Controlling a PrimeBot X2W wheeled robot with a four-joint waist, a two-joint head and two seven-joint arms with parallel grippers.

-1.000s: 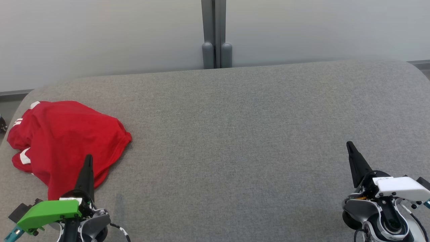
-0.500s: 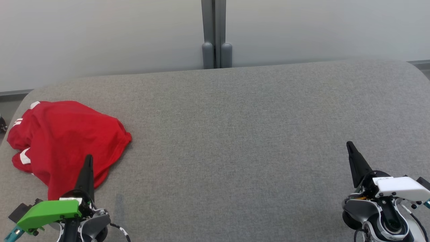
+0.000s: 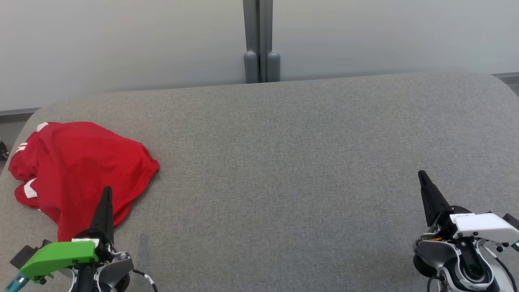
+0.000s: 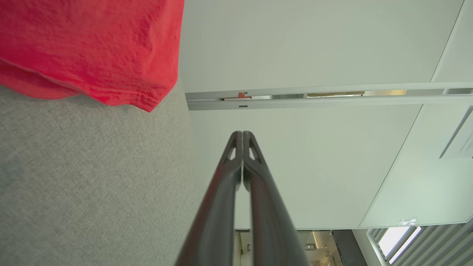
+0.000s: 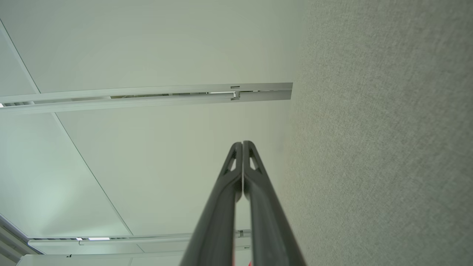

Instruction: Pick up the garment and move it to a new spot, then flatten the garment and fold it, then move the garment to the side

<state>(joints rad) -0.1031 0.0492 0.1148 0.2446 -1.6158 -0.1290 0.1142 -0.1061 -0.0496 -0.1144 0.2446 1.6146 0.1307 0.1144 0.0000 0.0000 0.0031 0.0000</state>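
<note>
While looking down through the head view, finds the red garment [image 3: 81, 166] at the middle left of the frame, crumpled in a heap on the grey fabric surface [image 3: 284, 162], close to its rounded left end. Notes white stripes [image 3: 29, 188] along the heap's left edge. Places the left gripper [image 3: 106, 194] at the lower left, above a green cover [image 3: 56, 255], dark fingers pressed together into one spike overlapping the garment's lower hem in this view. Confirms it from the left wrist view: fingertips meeting at frame centre with nothing between them, garment at the upper left, apart from them. Places the right gripper [image 3: 423, 178] at the lower right, white-cased, well apart from the garment. Finds it in the right wrist view likewise pinched closed on nothing, with bare grey surface at the right of the frame and pale wall panels [image 5: 147, 44] at the left.
</note>
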